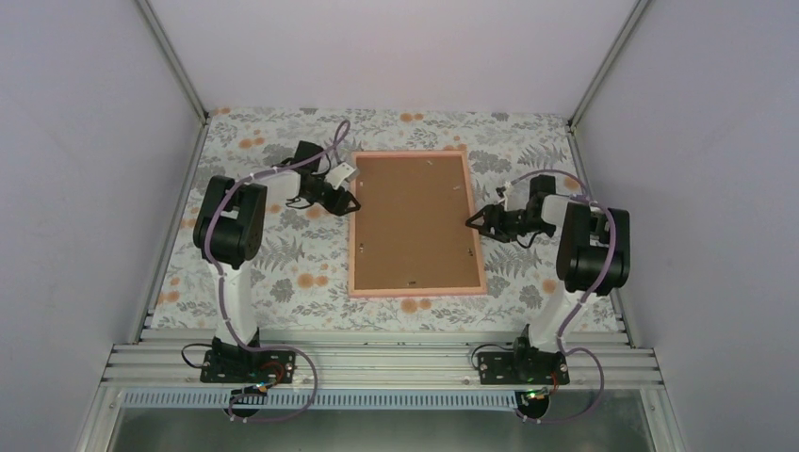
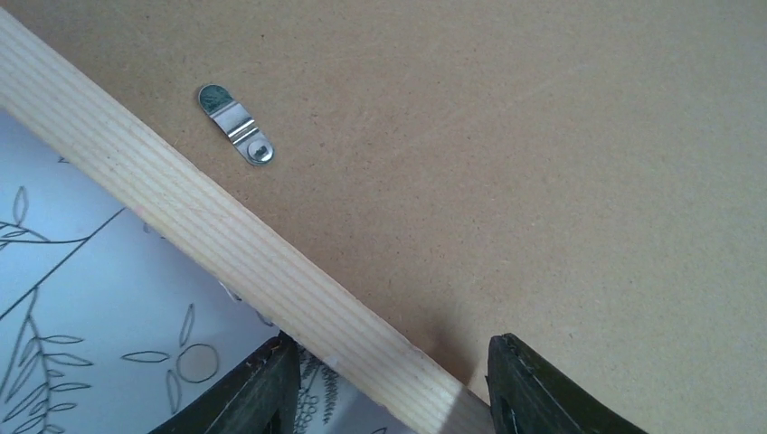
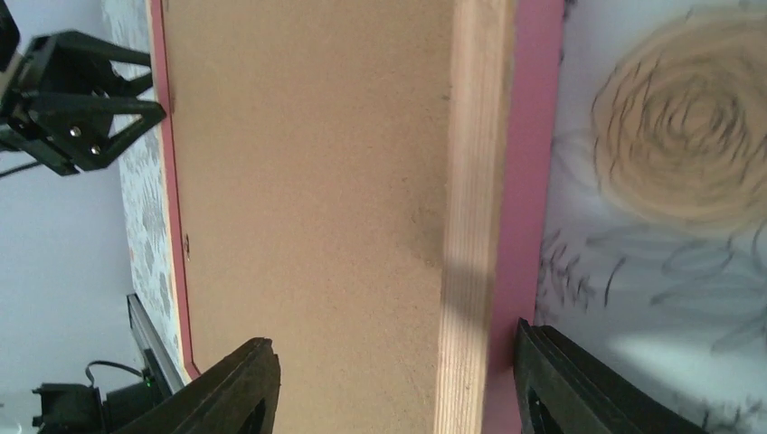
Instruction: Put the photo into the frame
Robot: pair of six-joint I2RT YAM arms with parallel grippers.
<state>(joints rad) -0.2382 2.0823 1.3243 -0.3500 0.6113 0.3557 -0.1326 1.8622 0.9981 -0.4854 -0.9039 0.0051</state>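
Note:
The pink frame (image 1: 415, 290) lies face down on the floral table, its brown backing board (image 1: 412, 221) filling the middle. The photo is out of view. My left gripper (image 1: 347, 202) sits at the frame's left edge. In the left wrist view it (image 2: 389, 380) is open and straddles the pale wooden rail (image 2: 181, 217), one finger over the cloth and one over the board. My right gripper (image 1: 474, 221) is at the right edge. In its own view it (image 3: 393, 371) stands open across the rail and pink rim (image 3: 529, 181), gripping nothing.
A small metal turn clip (image 2: 235, 124) holds the board near the left rail. The floral cloth (image 1: 283, 273) covers the table. White walls with metal posts (image 1: 174, 61) close in both sides and the back.

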